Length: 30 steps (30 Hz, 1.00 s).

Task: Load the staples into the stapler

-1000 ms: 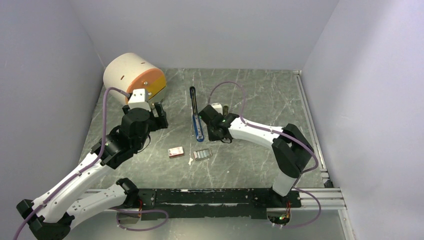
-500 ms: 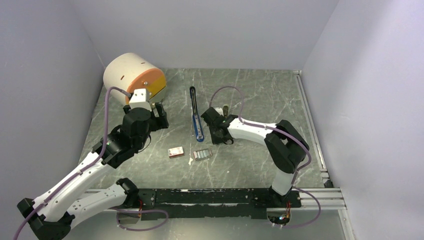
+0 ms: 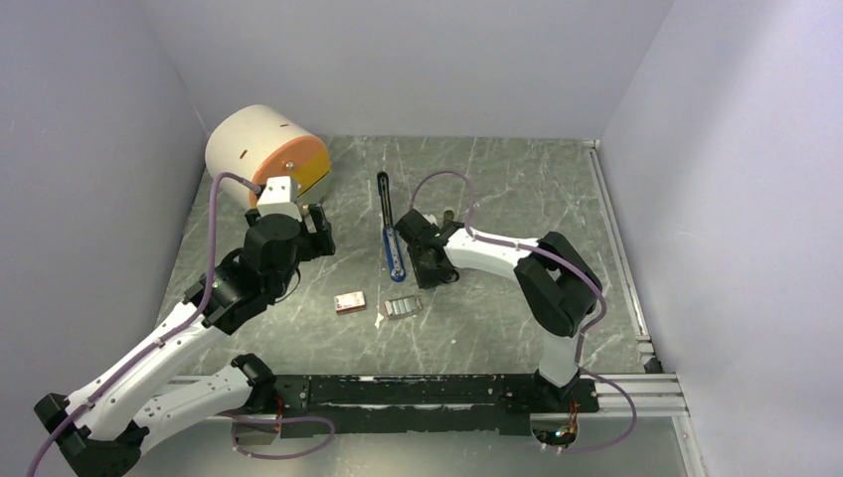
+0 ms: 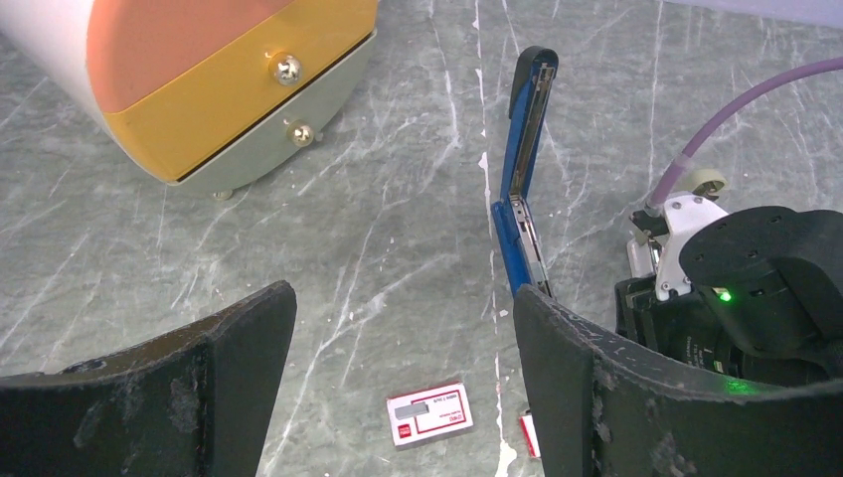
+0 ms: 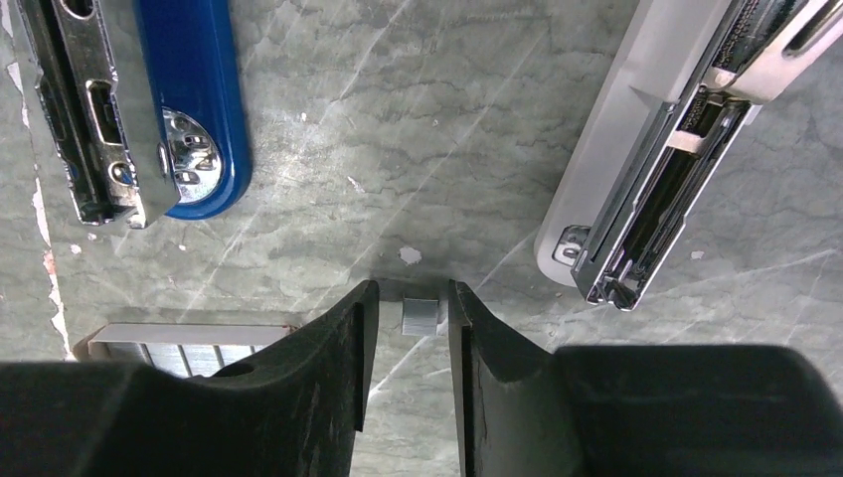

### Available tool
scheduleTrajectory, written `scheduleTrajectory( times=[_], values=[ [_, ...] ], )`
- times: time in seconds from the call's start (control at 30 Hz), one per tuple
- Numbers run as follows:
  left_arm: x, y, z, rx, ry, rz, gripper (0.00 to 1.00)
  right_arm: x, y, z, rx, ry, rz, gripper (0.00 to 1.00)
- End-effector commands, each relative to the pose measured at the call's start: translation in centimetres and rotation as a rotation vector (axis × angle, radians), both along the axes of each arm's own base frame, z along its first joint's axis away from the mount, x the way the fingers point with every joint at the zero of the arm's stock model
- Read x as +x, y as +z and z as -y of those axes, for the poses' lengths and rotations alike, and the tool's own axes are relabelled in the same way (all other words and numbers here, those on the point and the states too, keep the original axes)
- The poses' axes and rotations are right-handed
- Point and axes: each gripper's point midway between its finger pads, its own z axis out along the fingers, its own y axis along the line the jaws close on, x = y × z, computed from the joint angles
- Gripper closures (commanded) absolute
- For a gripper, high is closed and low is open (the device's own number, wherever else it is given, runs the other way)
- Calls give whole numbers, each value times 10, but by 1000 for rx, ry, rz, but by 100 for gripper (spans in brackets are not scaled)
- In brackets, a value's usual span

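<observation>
Presently, in the right wrist view, the right end effector [image 5: 412,298] is seen low over the counter [image 5: 418,179] at the bottom of the frame. Its fingers stand a little apart, and a small silvery fragment of staples [image 5: 420,315] lies between them with a sliver of gap on each side, so nothing is clamped. The main block of staples [image 5: 184,343] lies at the lower left of that view, just beside the left finger and partly hidden by it. In the top view it sits at centre frame, with the little pink-red and white box [image 3: 349,302] just to its left. The blue stapler [image 5: 194,99] lies beyond, at the upper left of the wrist view. It is hinged open with its metal channel [image 5: 84,109] exposed, while a pale beige-grey stapler [image 5: 636,129] lies at the upper right. The left end effector [image 4: 403,303] is held above the counter with its fingers wide apart and nothing between them. The orange and yellow drawer unit [image 4: 199,89] stands farthest back, at the upper left. The step in hand is judged to be the fetching of staples, since the stapler is already opened. A firm pinch on a strip is called for next. The strip must then be carried to the channel, turned lengthwise along it and lowered in squarely.
</observation>
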Motion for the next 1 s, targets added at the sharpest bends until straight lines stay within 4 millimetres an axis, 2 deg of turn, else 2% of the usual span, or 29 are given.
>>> scheduleTrajectory(
  times=[0.0, 0.33, 0.57, 0.97],
  values=[
    [0, 0, -3, -3, 13, 6, 15, -1, -4, 4, -39, -21, -43, 64],
    [-2, 2, -3, -16, 3, 13, 15, -6, -9, 6, -45, -61, -65, 70],
    [-3, 2, -4, -14, 4, 10, 15, -5, -13, 12, -69, -72, -53, 77],
    [-1, -1, -1, -9, 3, 3, 15, 12, 10, 7, -8, -84, 53, 77]
  ],
)
